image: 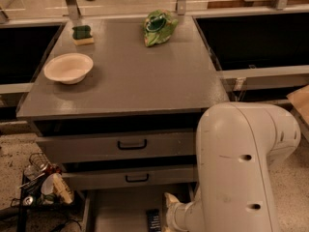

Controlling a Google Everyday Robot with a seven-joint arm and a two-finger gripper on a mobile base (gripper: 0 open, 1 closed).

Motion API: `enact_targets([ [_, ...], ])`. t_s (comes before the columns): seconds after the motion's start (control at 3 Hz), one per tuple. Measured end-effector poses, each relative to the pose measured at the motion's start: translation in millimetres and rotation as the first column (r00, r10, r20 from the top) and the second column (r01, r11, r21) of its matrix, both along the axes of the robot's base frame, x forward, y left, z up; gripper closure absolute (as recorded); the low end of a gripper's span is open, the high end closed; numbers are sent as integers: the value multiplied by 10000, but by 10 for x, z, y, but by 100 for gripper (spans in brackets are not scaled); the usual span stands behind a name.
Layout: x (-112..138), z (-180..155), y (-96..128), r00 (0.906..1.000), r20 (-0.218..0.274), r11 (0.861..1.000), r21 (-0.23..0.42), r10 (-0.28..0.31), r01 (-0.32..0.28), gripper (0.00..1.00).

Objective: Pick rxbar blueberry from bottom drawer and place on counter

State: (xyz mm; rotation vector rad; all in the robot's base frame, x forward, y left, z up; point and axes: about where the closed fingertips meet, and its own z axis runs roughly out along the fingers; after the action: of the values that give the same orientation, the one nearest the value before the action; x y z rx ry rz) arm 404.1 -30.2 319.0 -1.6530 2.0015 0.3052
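Note:
The rxbar blueberry [153, 221], a small dark bar with white lettering, lies in the open bottom drawer [118, 209] at the lower edge of the view. My gripper [167, 210] is down in that drawer, just to the right of the bar, at the end of the big white arm [241, 168]. The arm and the frame's edge hide most of the gripper. The grey counter [145, 76] spreads above the three drawers.
A white bowl [68, 67] sits at the counter's left, a green and yellow sponge [82, 34] at the back left, and a green chip bag [159, 27] at the back. The two upper drawers with black handles [132, 144] are shut. A wire basket of clutter [41, 180] stands on the floor at left.

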Motion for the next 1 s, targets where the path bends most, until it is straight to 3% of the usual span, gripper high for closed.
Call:
enact_targets([
  [0.33, -183, -102, 9, 9997, -247, 9982, 602, 69, -54, 0],
  [0.67, -182, -184, 53, 9993, -354, 9977, 677, 74, -50, 0],
  [1.0, -85, -584, 142, 9987, -457, 9981, 550, -245, 270, 0],
])
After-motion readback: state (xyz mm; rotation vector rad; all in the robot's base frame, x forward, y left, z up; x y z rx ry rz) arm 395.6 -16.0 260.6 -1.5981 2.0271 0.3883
